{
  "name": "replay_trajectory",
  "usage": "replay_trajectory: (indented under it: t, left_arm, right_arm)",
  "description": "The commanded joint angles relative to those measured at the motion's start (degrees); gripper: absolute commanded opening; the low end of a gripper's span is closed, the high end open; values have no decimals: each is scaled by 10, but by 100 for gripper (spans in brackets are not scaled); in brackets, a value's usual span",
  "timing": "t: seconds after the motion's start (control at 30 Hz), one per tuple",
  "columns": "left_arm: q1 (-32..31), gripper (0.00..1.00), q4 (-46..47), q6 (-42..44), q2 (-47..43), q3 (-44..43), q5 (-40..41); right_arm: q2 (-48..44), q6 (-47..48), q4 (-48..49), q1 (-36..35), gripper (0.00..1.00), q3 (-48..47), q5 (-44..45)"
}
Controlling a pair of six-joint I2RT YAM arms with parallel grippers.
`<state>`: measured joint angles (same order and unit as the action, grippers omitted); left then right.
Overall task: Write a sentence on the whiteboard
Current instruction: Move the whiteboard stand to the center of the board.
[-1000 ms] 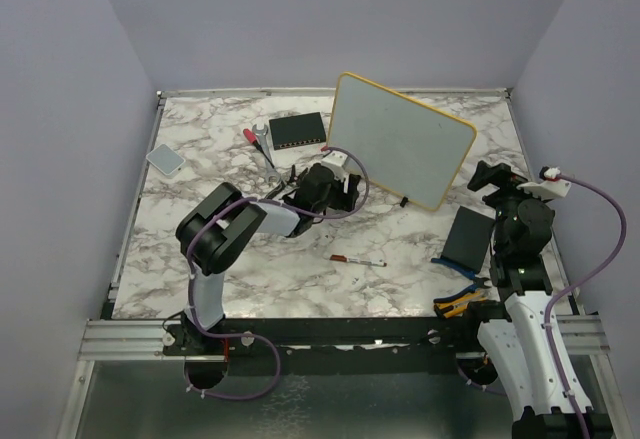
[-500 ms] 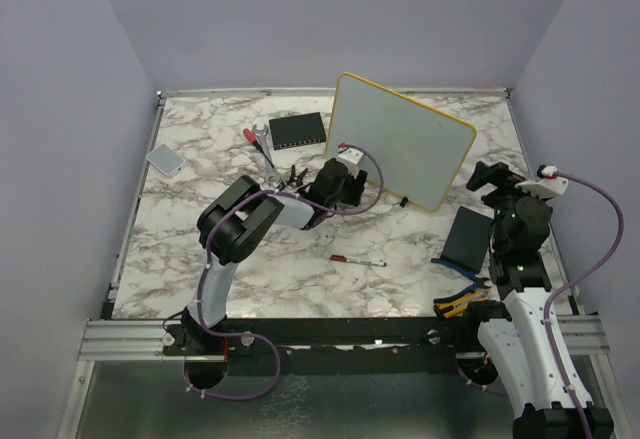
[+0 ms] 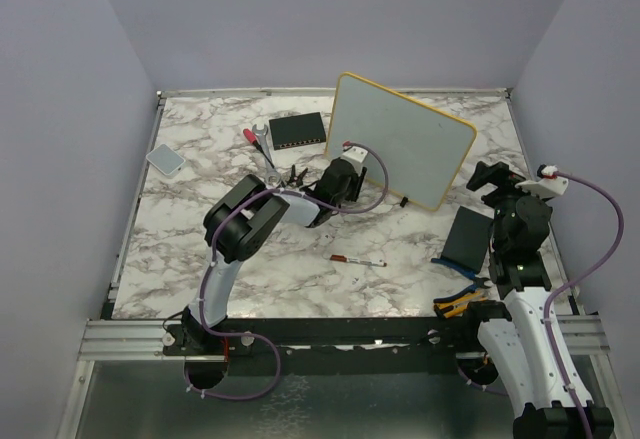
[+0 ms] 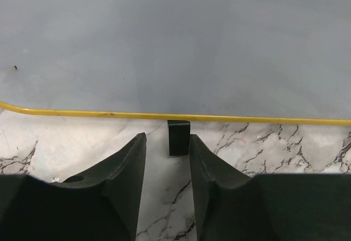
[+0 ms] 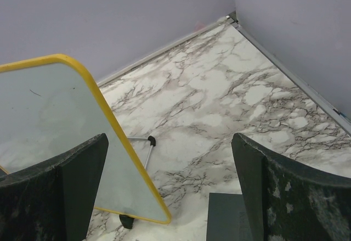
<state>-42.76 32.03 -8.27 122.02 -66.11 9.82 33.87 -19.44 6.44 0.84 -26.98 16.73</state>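
Note:
The whiteboard [image 3: 400, 137] stands tilted at the back middle, its yellow frame around a blank face. No sentence shows on it, only tiny specks. My left gripper [image 3: 347, 175] is at the board's lower left edge. In the left wrist view the board [image 4: 175, 43] fills the top, and the left gripper [image 4: 167, 138] is narrowly open and empty, with a black foot [image 4: 178, 145] just beyond its tips. My right gripper [image 3: 490, 175] is wide open and empty to the right of the board, which also shows in the right wrist view [image 5: 49, 115]. A marker [image 3: 358, 259] lies on the table.
A small black box [image 3: 298, 131] and a red-handled tool [image 3: 255, 139] lie left of the board. A grey square [image 3: 165, 159] lies far left. A dark pad [image 3: 467, 237] and pliers [image 3: 455, 304] lie near the right arm. The board's wire stand [image 5: 143, 147] is behind it.
My left arm has swung right and brought its gripper up to the board's lower edge. The right arm has stayed almost still.

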Motion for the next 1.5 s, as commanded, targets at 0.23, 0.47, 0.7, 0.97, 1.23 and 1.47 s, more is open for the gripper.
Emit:
replay_trajectory:
  t: [0.23, 0.47, 0.7, 0.97, 1.23, 1.47]
  left_arm:
    - [-17, 33, -19, 9, 26, -13, 33]
    - [-18, 24, -19, 21, 34, -23, 36]
    - [-18, 0, -18, 10, 20, -2, 63]
    - [-30, 0, -7, -50, -23, 62, 133]
    - [-58, 0, -12, -148, -75, 125, 223]
    - [-75, 0, -55, -218, -74, 128, 258]
  right_arm:
    - [1, -3, 2, 2, 98, 6, 13]
    - [0, -3, -2, 2, 98, 5, 12]
    - [-2, -3, -3, 2, 98, 6, 13]
    - [-5, -4, -6, 2, 98, 6, 14]
    - [-5, -6, -6, 2, 98, 6, 12]
    - [-6, -6, -9, 2, 98, 6, 13]
